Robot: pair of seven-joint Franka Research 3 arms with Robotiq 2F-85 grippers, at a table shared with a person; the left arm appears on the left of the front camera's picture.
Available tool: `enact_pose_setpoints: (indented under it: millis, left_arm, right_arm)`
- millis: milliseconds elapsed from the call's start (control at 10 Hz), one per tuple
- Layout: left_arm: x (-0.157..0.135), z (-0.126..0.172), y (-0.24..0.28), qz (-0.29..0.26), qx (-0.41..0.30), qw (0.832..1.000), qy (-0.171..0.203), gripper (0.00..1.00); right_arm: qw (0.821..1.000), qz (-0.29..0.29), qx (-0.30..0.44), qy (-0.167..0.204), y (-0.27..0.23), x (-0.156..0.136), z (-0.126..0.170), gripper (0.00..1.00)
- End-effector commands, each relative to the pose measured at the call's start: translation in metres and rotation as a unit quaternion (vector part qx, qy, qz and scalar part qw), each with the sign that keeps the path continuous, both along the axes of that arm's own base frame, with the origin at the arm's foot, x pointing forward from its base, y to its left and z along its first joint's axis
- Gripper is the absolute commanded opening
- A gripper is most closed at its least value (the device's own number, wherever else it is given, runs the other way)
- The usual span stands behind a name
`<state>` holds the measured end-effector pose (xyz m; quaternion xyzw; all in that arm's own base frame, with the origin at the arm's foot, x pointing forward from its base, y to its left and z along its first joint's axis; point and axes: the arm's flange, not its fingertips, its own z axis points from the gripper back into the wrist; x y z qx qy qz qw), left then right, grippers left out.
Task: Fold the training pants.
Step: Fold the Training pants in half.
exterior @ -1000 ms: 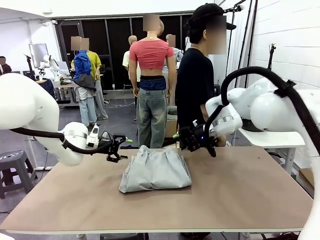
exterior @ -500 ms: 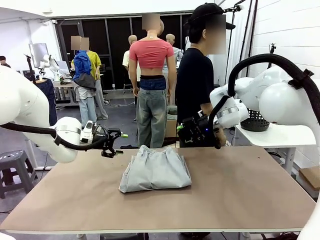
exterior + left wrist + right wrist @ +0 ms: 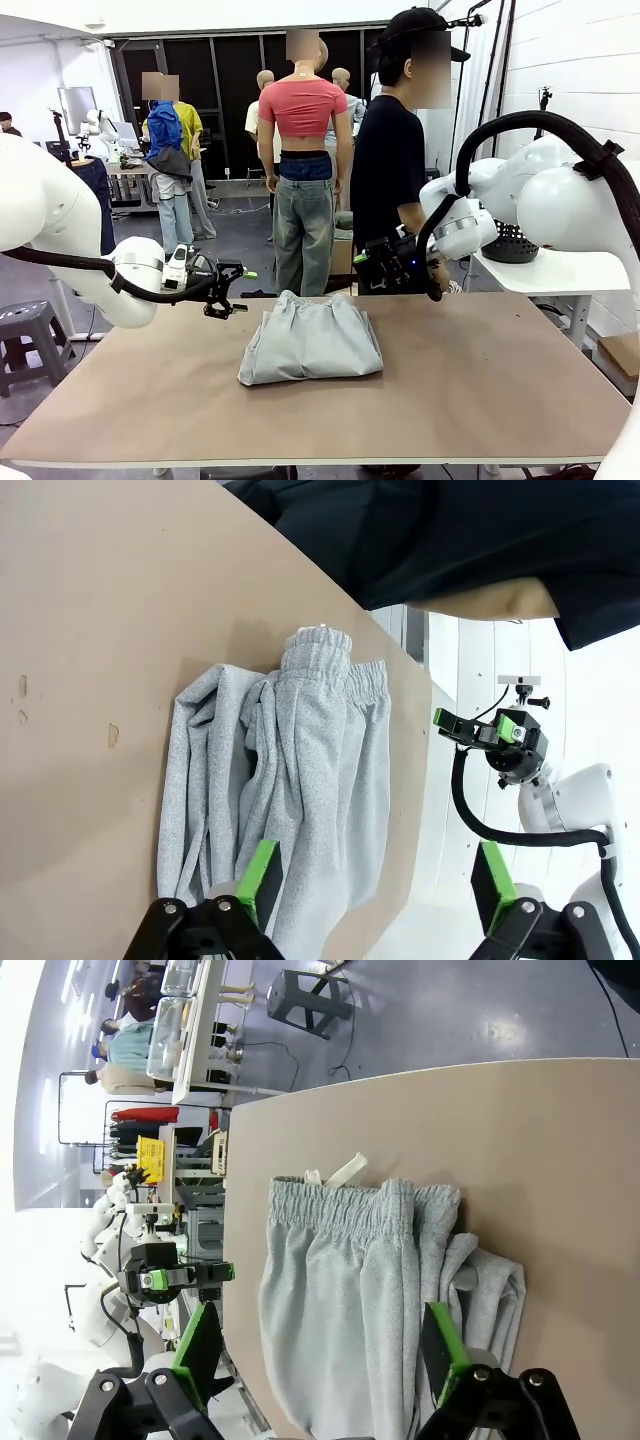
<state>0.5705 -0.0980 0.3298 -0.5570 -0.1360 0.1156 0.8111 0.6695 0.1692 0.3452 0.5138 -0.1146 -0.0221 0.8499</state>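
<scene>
The training pants are seen apparently already folded near the tabletop's far edge, flanked by the left end effector and right end effector, both wide and empty.

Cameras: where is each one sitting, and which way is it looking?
Front view: between the arms, looking across the table at the person; both white arms show, with the left gripper and right gripper.
Left wrist view: on the left arm, looking down at the training pants; its green-padded fingers show.
Right wrist view: on the right arm, facing the training pants; its fingers show.
Shared: every view shows the pants on the table.
</scene>
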Motion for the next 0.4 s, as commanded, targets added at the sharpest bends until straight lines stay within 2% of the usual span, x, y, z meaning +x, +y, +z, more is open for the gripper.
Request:
enact_pose_setpoints:
  millis: [0,300]
  left_arm:
    - [0.0046,0.0018,-0.0011,0.0,0.0,1.0,0.003,1.0]
    - [0.0046,0.0018,-0.0011,0.0,0.0,1.0,0.003,1.0]
  right_arm:
    - [1.0,0.003,0.003,0.001,0.0008,0.0028,0.0005,1.0]
    - [1.0,0.003,0.003,0.001,0.0008,0.0028,0.0005,1.0]
